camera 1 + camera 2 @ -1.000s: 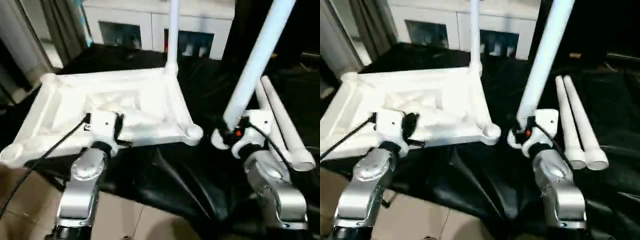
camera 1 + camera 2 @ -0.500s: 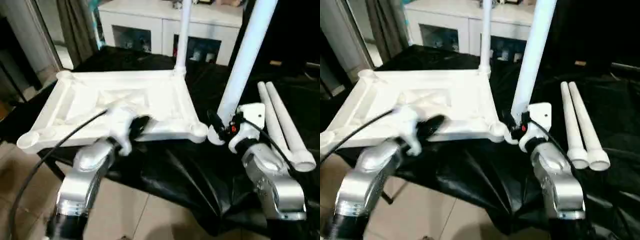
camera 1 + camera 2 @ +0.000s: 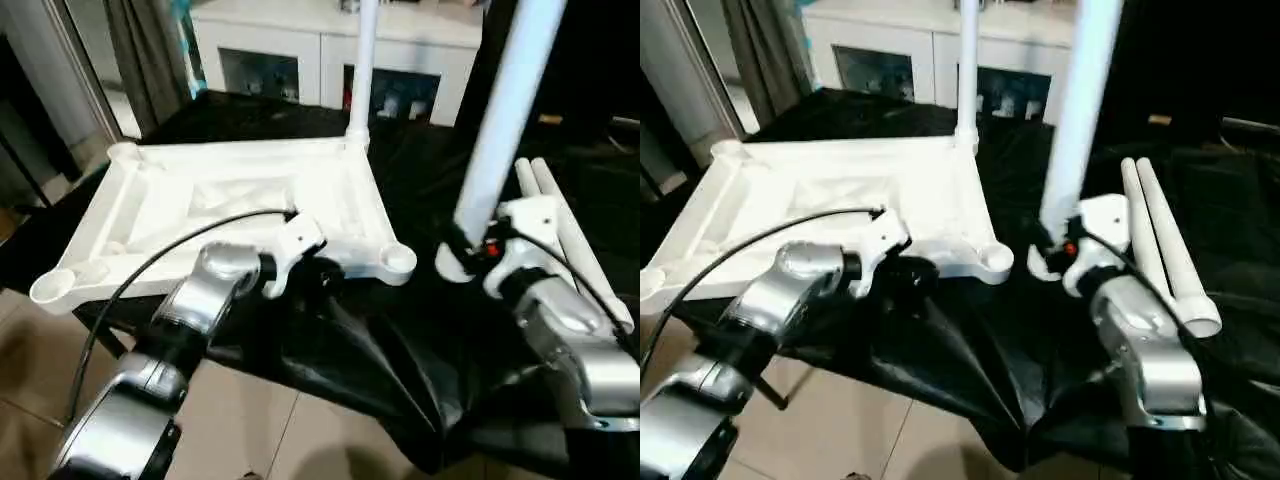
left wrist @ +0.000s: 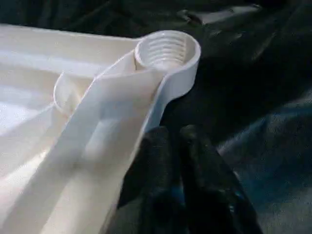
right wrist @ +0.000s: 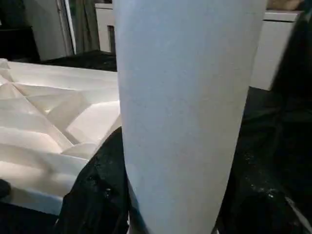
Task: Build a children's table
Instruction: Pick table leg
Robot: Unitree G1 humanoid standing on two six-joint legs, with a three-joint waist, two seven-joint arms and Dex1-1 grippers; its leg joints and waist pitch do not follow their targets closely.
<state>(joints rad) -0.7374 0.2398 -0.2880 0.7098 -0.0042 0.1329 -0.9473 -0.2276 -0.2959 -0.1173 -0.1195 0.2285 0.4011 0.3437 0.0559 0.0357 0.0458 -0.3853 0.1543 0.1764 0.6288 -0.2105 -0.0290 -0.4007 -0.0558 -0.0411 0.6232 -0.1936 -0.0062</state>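
Right end effector [image 3: 462,258] grips a leg [image 3: 500,130]; left end effector [image 4: 170,146] closed beside tabletop [image 3: 240,200]; one leg [image 3: 362,70] fitted, three remain.

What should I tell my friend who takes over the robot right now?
Right claw: shut on a leg, held upright beside the near right socket.
Left claw: shut, holding nothing, at the tabletop edge near that socket.
Done: one leg stands in the far right corner.
Left: fit the held leg, then the two spare legs lying on the black cloth to the right.
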